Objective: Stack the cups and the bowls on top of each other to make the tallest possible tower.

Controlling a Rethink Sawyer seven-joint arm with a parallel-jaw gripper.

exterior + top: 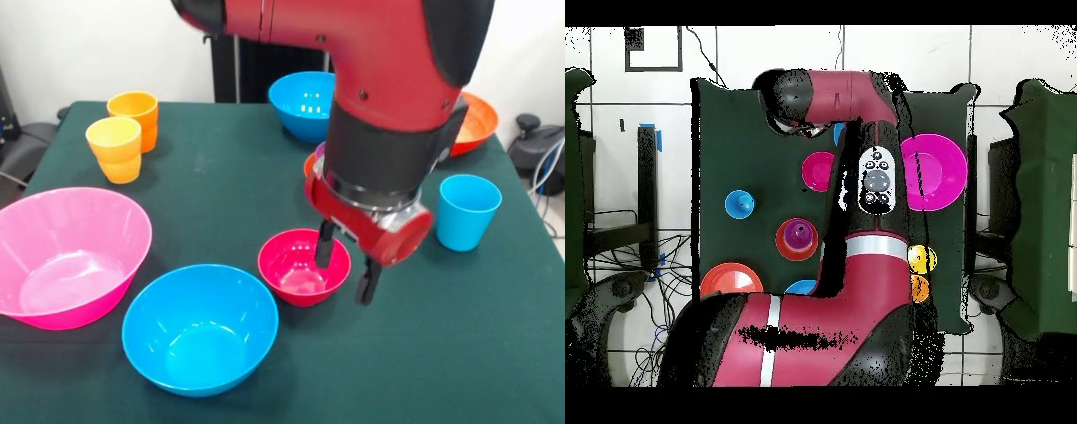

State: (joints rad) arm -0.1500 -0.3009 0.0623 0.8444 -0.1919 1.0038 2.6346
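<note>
The bowls look like glossy plastic: the pink bowl (71, 256), the near blue bowl (199, 329) and the small magenta bowl (296, 265) all catch highlights, while the dark green surface (221, 177) looks like matt cloth, and the light blue cup (466, 212) like smooth plastic

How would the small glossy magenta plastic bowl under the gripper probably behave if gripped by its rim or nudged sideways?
The small glossy magenta plastic bowl probably stays stiff: its round rim looks even. Its shiny wall may slip between the open gripper fingers, both still above the rim. Upright on the dark green tablecloth, low and wide, it would likely slide rather than tip.
</note>
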